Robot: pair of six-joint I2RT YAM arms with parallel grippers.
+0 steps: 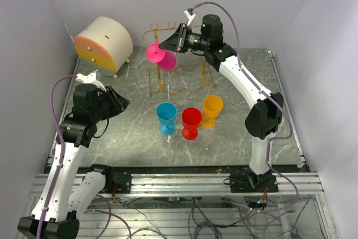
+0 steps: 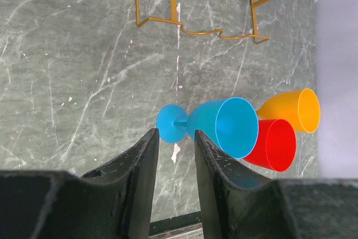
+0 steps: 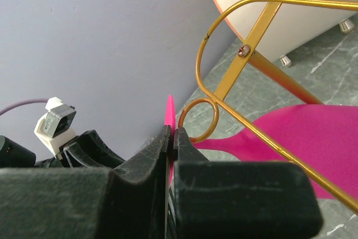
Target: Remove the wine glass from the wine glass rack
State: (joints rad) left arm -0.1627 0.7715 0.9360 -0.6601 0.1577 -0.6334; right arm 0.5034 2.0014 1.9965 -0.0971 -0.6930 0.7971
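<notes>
Two fingers of the left gripper (image 1: 120,103) are hanging partly spread over the near left of the table (image 1: 112,144), gripping nothing, while the blue cup (image 1: 166,117), red cup (image 1: 191,122) and orange cup (image 1: 212,110) are standing clustered beyond. Farther back, the right gripper (image 1: 163,45) is pinching the thin foot of the pink wine glass (image 1: 169,61), which is tilting sideways at the wine glass rack (image 1: 159,82)'s top rail.

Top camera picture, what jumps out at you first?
The bright pink wine glass tilted on the golden wire rack at the back, pinched by the right hand. In front, a blue wine glass, a red wine glass and an orange wine glass stand together.
</notes>
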